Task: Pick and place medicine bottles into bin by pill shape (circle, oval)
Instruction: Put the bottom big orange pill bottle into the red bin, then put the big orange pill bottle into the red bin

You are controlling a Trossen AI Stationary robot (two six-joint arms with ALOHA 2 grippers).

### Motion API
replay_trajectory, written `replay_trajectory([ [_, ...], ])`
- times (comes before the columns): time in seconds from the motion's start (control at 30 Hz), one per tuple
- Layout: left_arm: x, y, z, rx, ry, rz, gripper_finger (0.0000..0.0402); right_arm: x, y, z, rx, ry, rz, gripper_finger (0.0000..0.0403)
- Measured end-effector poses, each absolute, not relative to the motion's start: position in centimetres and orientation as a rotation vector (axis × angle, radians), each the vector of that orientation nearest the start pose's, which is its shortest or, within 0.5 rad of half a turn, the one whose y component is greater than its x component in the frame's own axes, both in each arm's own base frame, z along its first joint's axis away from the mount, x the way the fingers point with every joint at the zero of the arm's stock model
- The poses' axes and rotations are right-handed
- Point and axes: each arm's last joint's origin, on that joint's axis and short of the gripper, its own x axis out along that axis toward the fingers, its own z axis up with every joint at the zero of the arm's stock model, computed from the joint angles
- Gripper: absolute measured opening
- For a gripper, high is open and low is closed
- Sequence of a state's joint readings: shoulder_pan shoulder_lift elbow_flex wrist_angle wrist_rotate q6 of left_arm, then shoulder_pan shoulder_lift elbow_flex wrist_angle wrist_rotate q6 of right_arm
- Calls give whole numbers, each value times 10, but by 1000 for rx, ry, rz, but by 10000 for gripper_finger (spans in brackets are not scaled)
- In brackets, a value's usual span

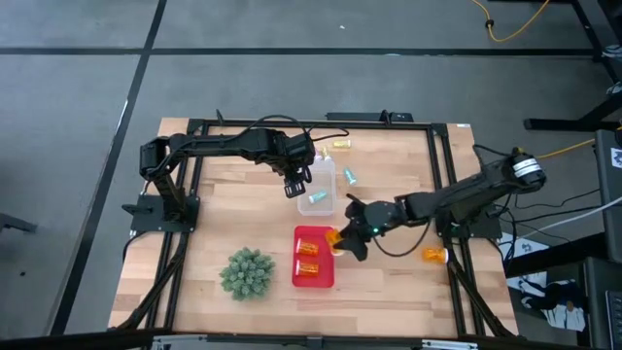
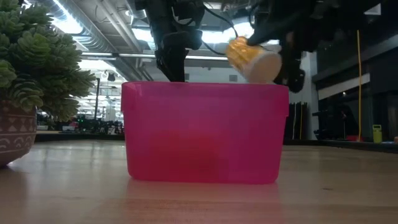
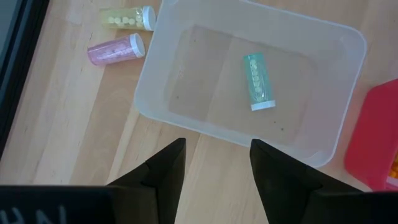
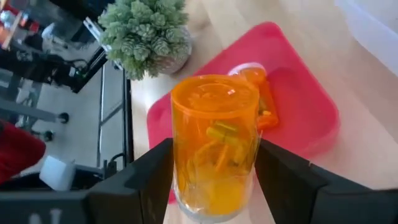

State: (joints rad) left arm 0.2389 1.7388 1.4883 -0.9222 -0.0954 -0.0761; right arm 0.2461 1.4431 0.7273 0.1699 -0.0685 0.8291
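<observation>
My right gripper (image 1: 348,236) is shut on a translucent orange bottle (image 4: 214,140), which is above the right rim of the red bin (image 1: 313,282). Two more orange bottles (image 1: 307,258) lie inside that bin. My left gripper (image 3: 217,162) is open and empty, hovering at the left side of the clear bin (image 3: 155,81). A teal vial (image 3: 258,81) lies on its side in the clear bin. A yellow vial (image 3: 127,17) and a pink vial (image 3: 115,50) lie on the table beside it. One orange bottle (image 1: 434,256) lies near the table's right edge. My right gripper pinches the orange bottle's round wall (image 4: 180,155) between its two fingers, one finger on each side. The bottle lies along the fingers, its orange base (image 2: 239,46) pointing away from the gripper and its pale cap end (image 2: 267,65) toward it. It is lifted clear and tilted.
A green spiky plant in a pot (image 1: 248,272) stands left of the red bin near the front edge. The red bin's wall (image 2: 205,130) fills the middle of the low view. Dark frame rails (image 1: 442,175) run along the table's sides.
</observation>
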Motion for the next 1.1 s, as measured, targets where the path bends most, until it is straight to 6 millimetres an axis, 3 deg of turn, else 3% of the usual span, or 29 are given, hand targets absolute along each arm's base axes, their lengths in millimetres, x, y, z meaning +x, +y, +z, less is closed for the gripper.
replay_trajectory([
  [0.3, 343, 86, 272, -151, 1166, 339, 173, 314, 82, 216, 609, 593, 176, 216],
  [0.6, 343, 86, 272, -151, 1168, 339, 173, 317, 83, 223, 428, 554, 234, 216],
  [0.77, 343, 86, 272, -151, 1167, 339, 173, 318, 82, 222, 442, 554, 202, 217],
  [1.1, 343, 86, 272, -151, 1167, 339, 173, 321, 83, 209, 461, 608, 176, 273],
])
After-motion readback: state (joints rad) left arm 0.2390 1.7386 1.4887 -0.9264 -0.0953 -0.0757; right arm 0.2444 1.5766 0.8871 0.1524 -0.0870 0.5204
